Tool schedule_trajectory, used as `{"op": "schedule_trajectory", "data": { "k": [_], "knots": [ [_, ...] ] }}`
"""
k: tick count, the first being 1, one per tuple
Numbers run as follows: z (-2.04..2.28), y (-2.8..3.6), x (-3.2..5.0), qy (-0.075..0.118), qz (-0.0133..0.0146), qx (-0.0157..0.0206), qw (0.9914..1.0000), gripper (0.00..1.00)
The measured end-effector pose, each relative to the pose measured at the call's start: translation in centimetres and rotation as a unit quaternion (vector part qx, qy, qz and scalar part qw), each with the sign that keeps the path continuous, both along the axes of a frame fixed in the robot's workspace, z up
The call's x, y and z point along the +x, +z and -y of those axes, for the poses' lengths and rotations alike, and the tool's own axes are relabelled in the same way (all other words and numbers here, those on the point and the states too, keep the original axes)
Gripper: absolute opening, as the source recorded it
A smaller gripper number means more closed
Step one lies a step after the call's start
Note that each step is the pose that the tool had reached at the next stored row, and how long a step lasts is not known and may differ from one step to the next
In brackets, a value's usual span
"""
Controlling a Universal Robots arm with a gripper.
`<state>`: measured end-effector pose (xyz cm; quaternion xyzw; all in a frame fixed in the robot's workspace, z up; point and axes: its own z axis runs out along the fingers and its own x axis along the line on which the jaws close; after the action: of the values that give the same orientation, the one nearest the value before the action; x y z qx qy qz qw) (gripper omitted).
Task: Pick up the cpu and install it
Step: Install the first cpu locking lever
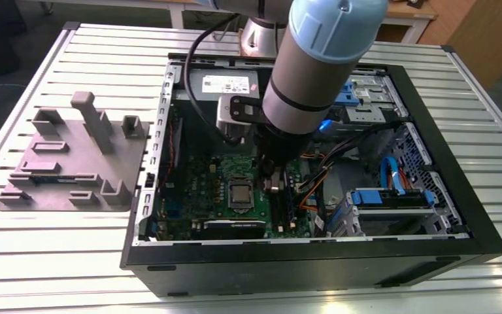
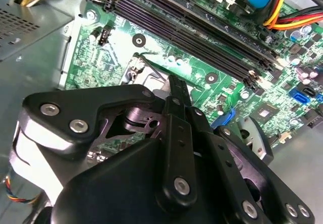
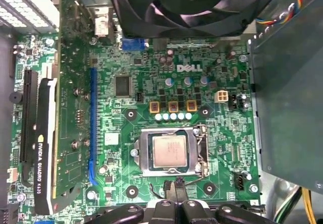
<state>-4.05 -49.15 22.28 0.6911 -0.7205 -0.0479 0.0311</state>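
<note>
1. The pincer [image 3: 177,187] has its fingers drawn together, tips meeting, with nothing visible between them. It hangs just beside one edge of the socket frame [image 3: 145,156]. Whether the tips touch the board cannot be told.
2. The cpu [image 3: 169,152] lies flat inside the socket frame on the motherboard [image 3: 222,138], apart from the pincer. In the exterior view it sits at lower centre of the frame, just to the exterior view's left of the arm [image 1: 321,52].
3. Handling, as a judgement: the cpu is likely light, stiff and thin. Its smooth metal top is probably slippery and its underside fragile. Opposite edges of the paler rim offer the safest hold, with the chip kept level.
4. Near the socket are a graphics card [image 3: 45,133], a fan [image 3: 186,7] and the memory slots [image 2: 202,37], so working room looks tight.
5. The open computer case [image 1: 321,261] rests on a slatted metal tabletop [image 1: 59,248]. A grey moulded tray [image 1: 68,163] stands well apart, at the exterior view's left.
6. Wooden furniture [image 1: 460,19] shows at upper right of the exterior view.
</note>
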Motion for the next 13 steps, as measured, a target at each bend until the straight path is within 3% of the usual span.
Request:
{"op": "schedule_trajectory", "data": {
  "k": [5,13],
  "knots": [
    [0.14,-0.14,0.0,0.008,0.0001,-0.0025,0.99996,0.1],
    [0.33,-0.51,0.0,0.017,0.001,-0.0032,0.99985,0.1]
  ]
}}
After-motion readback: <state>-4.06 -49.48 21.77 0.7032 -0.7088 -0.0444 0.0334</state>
